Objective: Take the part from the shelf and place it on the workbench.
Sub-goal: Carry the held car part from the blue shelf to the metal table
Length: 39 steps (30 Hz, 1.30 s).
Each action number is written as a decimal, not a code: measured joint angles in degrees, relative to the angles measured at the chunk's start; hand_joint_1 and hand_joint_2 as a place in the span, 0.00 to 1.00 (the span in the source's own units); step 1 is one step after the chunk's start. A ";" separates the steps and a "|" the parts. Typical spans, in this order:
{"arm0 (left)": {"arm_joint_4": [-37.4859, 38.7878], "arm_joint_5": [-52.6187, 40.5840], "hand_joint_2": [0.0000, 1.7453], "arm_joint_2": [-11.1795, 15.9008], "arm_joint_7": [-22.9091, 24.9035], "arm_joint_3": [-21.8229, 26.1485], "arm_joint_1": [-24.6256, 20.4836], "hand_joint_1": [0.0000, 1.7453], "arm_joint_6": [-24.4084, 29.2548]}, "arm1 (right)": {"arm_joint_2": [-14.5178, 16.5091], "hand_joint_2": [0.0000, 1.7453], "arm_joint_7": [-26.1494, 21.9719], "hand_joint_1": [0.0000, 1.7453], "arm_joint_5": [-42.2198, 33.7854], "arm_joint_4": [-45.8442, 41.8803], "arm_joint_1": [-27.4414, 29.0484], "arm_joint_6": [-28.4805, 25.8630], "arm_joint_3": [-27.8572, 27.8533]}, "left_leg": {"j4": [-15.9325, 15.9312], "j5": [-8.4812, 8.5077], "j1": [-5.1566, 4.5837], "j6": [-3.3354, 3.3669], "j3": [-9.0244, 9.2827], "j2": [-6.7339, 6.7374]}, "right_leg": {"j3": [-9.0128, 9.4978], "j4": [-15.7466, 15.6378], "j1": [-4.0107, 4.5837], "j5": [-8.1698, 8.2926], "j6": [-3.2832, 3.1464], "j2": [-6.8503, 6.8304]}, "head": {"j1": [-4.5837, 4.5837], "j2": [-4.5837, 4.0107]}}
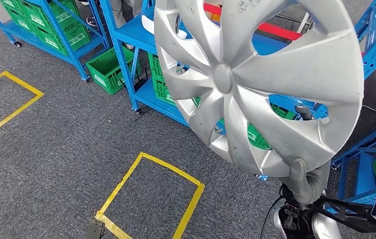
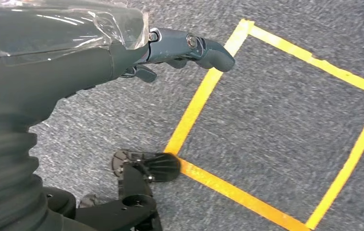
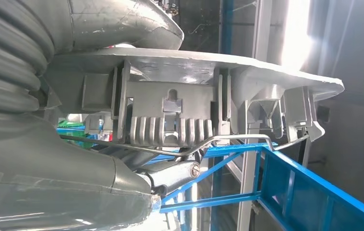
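Observation:
A large silver wheel cover [image 1: 260, 79] with curved spokes hangs in the air in front of the blue shelf [image 1: 141, 35]. My right hand [image 1: 303, 179] grips its lower rim, thumb on the front face. The right wrist view shows the cover's back side [image 3: 180, 110] with its clips and wire ring, my thumb [image 3: 122, 19] on one face and fingers [image 3: 170, 175] under the other. My left hand [image 2: 180, 48] hangs over the carpet with its fingers stretched out and nothing in it.
Green crates [image 1: 109, 67] fill the blue racks and one stands on the floor. Yellow tape squares [image 1: 151, 199] mark the grey carpet. More blue framing [image 1: 370, 144] stands at the right. A person's legs [image 1: 121, 10] are behind the shelf.

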 joint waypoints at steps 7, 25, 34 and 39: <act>0.10 -0.11 1.00 0.03 0.16 -0.03 0.22 0.00 0.00 | 0.21 1.00 0.00 1.00 0.02 -0.01 0.04 0.13 -0.06 | 5.21 -4.59 0.71 -2.73 -2.69 -0.35 | 0.19 -5.05 -0.19 1.55 -3.24 -0.14 | 0.03 0.00; 0.13 -0.22 1.00 -0.07 0.14 -0.12 -0.09 0.00 0.30 | 0.33 1.00 0.05 1.00 0.04 0.32 0.24 0.60 -0.03 | -0.15 -3.94 0.34 0.68 4.14 -0.15 | -12.21 11.59 -0.19 -2.94 -1.85 -0.06 | 0.21 0.01; 0.16 -0.18 1.00 -0.60 0.13 -0.13 0.08 0.00 0.33 | 0.27 1.00 0.08 1.00 0.00 0.70 -0.07 0.63 0.07 | -0.27 1.65 -0.59 -0.05 -1.04 -0.15 | 3.08 -7.03 2.08 -0.32 -3.18 -0.34 | 0.15 -0.01; 0.24 -0.16 1.00 -0.30 0.13 -0.15 0.35 0.00 0.41 | 0.45 1.00 0.13 1.00 -0.01 0.79 -0.16 0.71 0.13 | 9.63 -7.49 0.38 -2.26 -4.78 -0.65 | 0.67 -7.40 0.90 2.86 -3.99 -0.64 | 0.05 -0.01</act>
